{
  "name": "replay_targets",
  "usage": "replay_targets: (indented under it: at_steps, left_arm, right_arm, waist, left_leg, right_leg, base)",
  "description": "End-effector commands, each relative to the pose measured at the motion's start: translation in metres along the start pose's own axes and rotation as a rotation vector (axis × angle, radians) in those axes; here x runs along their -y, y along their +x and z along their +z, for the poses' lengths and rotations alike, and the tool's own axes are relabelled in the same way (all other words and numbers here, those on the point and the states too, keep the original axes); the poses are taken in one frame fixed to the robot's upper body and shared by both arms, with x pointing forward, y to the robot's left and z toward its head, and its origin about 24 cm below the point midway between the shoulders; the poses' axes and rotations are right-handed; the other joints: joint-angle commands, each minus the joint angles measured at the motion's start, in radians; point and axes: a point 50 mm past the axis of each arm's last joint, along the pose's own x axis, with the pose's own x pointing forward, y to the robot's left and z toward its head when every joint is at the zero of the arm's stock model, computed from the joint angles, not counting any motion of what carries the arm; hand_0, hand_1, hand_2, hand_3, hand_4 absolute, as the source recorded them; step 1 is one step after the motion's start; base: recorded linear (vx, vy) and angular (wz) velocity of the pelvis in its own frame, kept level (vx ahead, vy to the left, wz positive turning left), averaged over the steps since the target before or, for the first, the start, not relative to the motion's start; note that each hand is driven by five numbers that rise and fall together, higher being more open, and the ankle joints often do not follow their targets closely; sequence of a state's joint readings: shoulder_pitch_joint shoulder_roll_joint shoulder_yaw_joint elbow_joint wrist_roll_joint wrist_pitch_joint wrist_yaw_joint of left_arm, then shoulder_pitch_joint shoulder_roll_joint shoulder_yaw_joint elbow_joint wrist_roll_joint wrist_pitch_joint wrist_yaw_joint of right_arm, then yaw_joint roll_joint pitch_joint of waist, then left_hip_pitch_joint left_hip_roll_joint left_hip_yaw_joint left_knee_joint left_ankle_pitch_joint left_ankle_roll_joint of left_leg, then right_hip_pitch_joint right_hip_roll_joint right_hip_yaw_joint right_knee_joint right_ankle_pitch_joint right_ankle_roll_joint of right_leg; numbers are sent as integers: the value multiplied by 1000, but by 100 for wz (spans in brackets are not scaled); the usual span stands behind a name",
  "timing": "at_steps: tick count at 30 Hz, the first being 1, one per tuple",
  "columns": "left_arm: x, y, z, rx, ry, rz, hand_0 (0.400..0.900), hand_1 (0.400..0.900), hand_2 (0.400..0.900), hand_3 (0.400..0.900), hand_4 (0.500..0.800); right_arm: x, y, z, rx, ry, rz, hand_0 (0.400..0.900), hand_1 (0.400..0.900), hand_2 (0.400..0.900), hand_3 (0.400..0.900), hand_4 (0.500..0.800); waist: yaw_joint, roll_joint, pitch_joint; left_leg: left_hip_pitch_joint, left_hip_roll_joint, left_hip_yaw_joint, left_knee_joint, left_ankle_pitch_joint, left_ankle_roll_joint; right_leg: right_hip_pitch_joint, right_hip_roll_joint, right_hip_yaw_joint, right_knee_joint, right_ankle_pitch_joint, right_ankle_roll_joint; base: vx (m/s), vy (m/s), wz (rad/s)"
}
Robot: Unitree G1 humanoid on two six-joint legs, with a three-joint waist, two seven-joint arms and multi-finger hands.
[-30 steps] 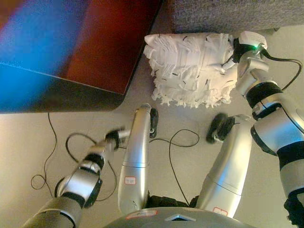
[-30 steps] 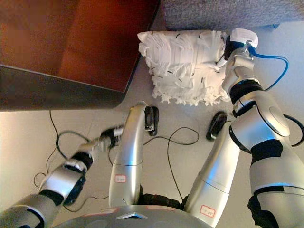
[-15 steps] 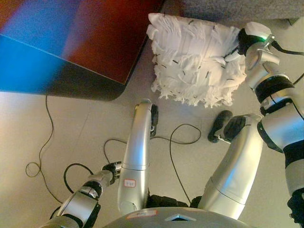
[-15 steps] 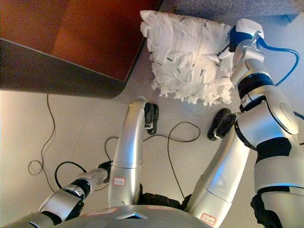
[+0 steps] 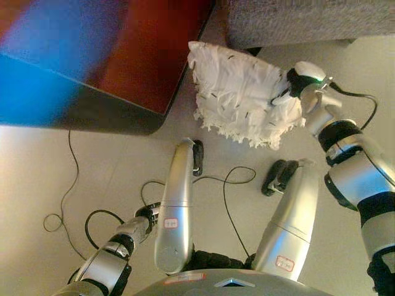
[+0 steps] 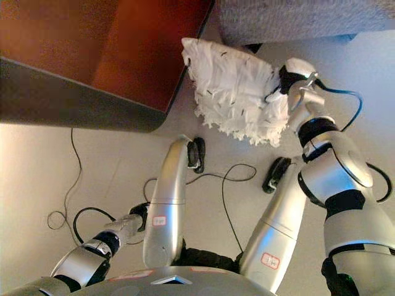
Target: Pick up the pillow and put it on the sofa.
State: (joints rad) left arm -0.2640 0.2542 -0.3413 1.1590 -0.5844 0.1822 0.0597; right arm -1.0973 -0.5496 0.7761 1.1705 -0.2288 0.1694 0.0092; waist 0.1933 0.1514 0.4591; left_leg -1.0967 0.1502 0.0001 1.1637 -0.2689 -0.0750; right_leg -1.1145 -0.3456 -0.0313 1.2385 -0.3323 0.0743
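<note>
While pinched at its right edge by right hand (image 5: 290,86), pillow (image 5: 241,98) hangs just below sofa (image 5: 302,21); left hand (image 5: 147,216) low, far off, finger state unclear.

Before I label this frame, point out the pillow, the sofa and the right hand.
pillow (image 5: 241,102), left eye view, middle of its shaggy face
sofa (image 5: 296,21), left eye view, grey front fabric
right hand (image 5: 289,86), left eye view, dark fingers at the pillow's edge
</note>
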Motion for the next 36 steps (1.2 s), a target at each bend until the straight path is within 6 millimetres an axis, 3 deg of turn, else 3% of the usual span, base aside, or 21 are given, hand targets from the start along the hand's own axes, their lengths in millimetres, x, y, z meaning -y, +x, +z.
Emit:
replay_targets:
  at_steps: [1, 8, 10, 15, 21, 29, 36]
  left_arm:
    - [-29, -2, -14, -46, 63, 137, 900, 900, 900, 900, 800]
    - [-44, -4, -5, 22, 138, 192, 900, 900, 900, 900, 800]
    - [-46, -5, 2, 44, 151, 204, 900, 900, 900, 900, 800]
    - [-54, -8, 25, 106, 162, 282, 900, 900, 900, 900, 800]
    - [-69, -12, 31, 57, 163, 375, 900, 900, 900, 900, 800]
    - [-80, -13, -5, -110, 115, 389, 900, 900, 900, 900, 800]
    - [-82, -13, -24, -191, 83, 358, 900, 900, 900, 900, 800]
  right_arm:
    - [37, -5, 21, 144, 56, -128, 400, 400, 400, 400, 500]
    - [-1, -11, 3, 158, 70, -3, 400, 400, 400, 400, 500]
    - [-5, -12, 2, 170, 69, 14, 400, 400, 400, 400, 500]
    - [-7, -18, 12, 234, 47, 35, 400, 400, 400, 400, 500]
    - [5, -26, 26, 327, 10, 19, 400, 400, 400, 400, 500]
    - [29, -42, 34, 452, 26, -29, 400, 400, 400, 400, 500]
    - [78, -52, 37, 498, 108, -155, 400, 400, 400, 400, 500]
  waist:
    - [2, -34, -22]
    - [10, -90, -98]
    - [6, -100, -115]
    - [-8, -127, -160]
    - [-33, -140, -222]
    - [-62, -152, -339]
    - [-65, -171, -411]
  left_leg:
    - [261, 10, 1, -276, 78, 7]
    - [577, -10, 31, -545, 136, -1]
    - [625, -9, 36, -610, 177, 3]
    - [776, -7, 40, -759, 225, -2]
    - [927, 3, 68, -931, 285, -24]
    - [1082, 21, 97, -1087, 319, -37]
    - [1176, 35, 124, -1228, 356, -55]
  right_leg:
    - [203, -43, -3, -218, 134, 5]
    - [537, -83, -114, -476, 198, 34]
    - [595, -84, -142, -550, 238, 28]
    - [759, -70, -190, -723, 291, 57]
    - [936, -9, -226, -933, 335, 78]
    - [1098, 34, -240, -1088, 359, 91]
    - [1195, 59, -261, -1201, 392, 109]
  base:
    - [159, -57, -2]
    - [200, -72, 3]
    - [91, -52, 1]
    - [115, -58, -7]
    - [136, -29, -11]
    - [201, -7, -11]
    - [142, -35, -6]
